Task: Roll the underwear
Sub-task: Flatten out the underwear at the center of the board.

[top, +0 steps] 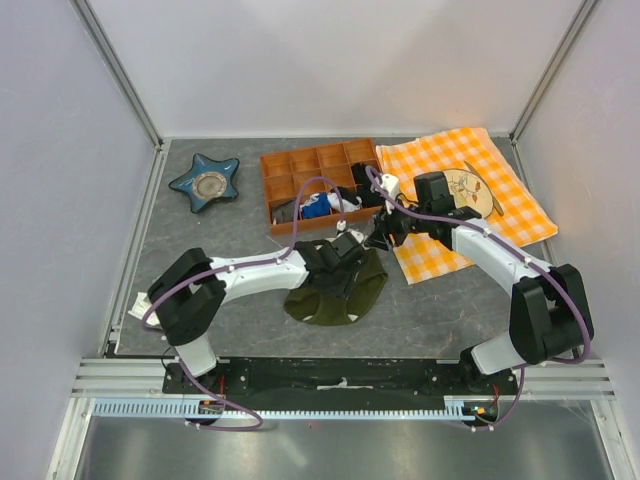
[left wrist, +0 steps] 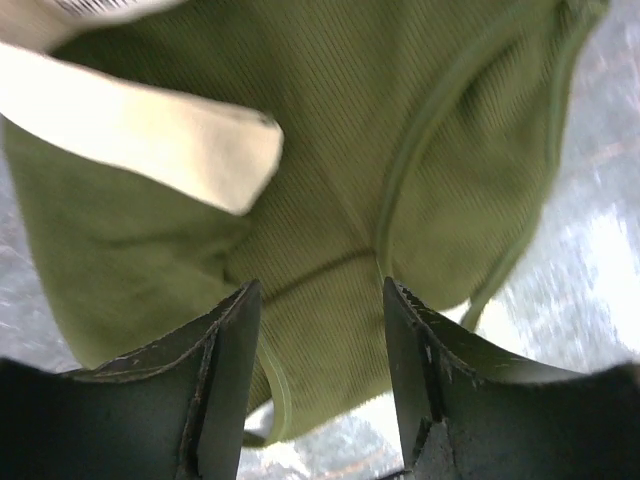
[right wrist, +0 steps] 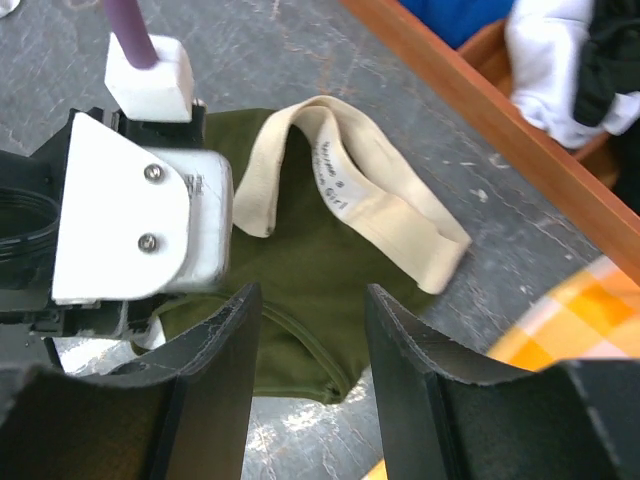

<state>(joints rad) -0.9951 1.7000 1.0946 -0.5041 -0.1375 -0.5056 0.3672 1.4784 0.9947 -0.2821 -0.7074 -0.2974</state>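
**Figure: Both end effectors released above the olive underwear**

*Top view.* The underwear (top: 335, 292) (dark olive-green cloth with a cream-white waistband) lies loosely spread on the grey desk (top: 222, 227). It is at 6 o'clock from the orange-brown compartment tray (top: 300, 162), near the tray's front wall. The left end effector (top: 345, 250) hangs over the garment's middle. The right end effector (top: 380, 236) stands just beside it, toward 2 o'clock of the garment. A blue star-shaped dish (top: 205, 183) sits at 9 o'clock from the tray, well apart from the garment. An orange-and-white checked cloth (top: 515, 205) lies at 3 o'clock from the tray, partly under the right arm.

*Left wrist view.* The left end effector (left wrist: 320, 290) is released: its two dark fingers (left wrist: 225, 380) stand apart with nothing between them. Below them is the ribbed cloth of the underwear (left wrist: 420, 150). A folded end of the waistband (left wrist: 160, 140) lies across the cloth at 10 o'clock. Whether the fingertips touch the cloth cannot be told.

*Right wrist view.* The right end effector (right wrist: 312, 295) is likewise released, its fingers apart above the underwear (right wrist: 300, 270) and gripping nothing. The waistband (right wrist: 350, 195) forms a flattened loop on top of the cloth toward 12 o'clock, and its printed label is too small to read. The white housing (right wrist: 130, 230) of the left arm covers the garment's 9 o'clock side. At 2 o'clock runs the tray's wall (right wrist: 470, 105), with a blue garment (right wrist: 470, 15), a white garment (right wrist: 550, 60) and a black garment (right wrist: 615, 60) inside.
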